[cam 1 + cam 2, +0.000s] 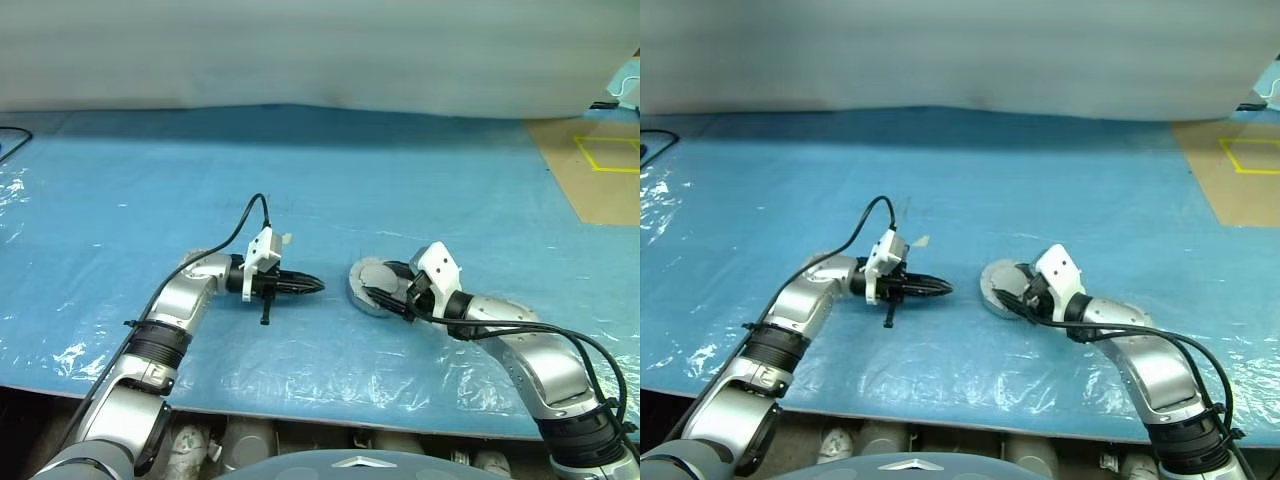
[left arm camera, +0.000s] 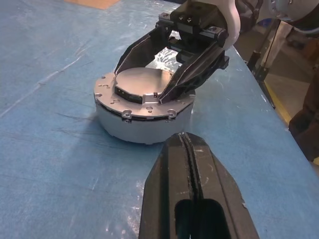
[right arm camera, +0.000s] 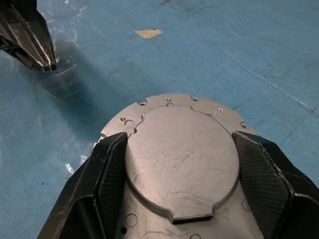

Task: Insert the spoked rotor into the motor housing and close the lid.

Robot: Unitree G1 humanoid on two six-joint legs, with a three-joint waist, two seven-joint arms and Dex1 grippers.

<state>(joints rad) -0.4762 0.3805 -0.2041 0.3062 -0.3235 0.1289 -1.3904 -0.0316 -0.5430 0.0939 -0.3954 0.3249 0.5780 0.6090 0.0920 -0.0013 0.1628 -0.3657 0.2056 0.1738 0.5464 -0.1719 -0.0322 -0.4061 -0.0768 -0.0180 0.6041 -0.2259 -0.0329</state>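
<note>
The right gripper [image 3: 174, 199] straddles the raised silver lid [image 3: 182, 164] — one black finger on each side of the round plate, jaws spread wide, with the pads close against its edge. Whether they actually press it or stand just off it I cannot tell, so I would not call it a firm hold. The lid sits flat on top of the motor housing [image 2: 142, 117], a squat silver drum with a notched flange, standing on the blue-covered worktop [image 1: 300, 170] right of centre and near the front edge. No copper windings or spoked rotor are visible; the plate covers whatever is inside, so by my reading the work is at the closing step.

The relation that matters: the lid lies directly between the right jaws, its face level, and being round it offers no long axis to line up with — only the small tab at its rim gives it an orientation. The right arm is plainly the nearer one.

The left gripper [image 1: 305, 286] hangs just left of the housing, pointing at it, jaws closed together on nothing. It stands clear of the housing's side. A cable trails back from its wrist, and a scrap of tape [image 3: 148, 33] lies farther off — neither is in the way.
</note>
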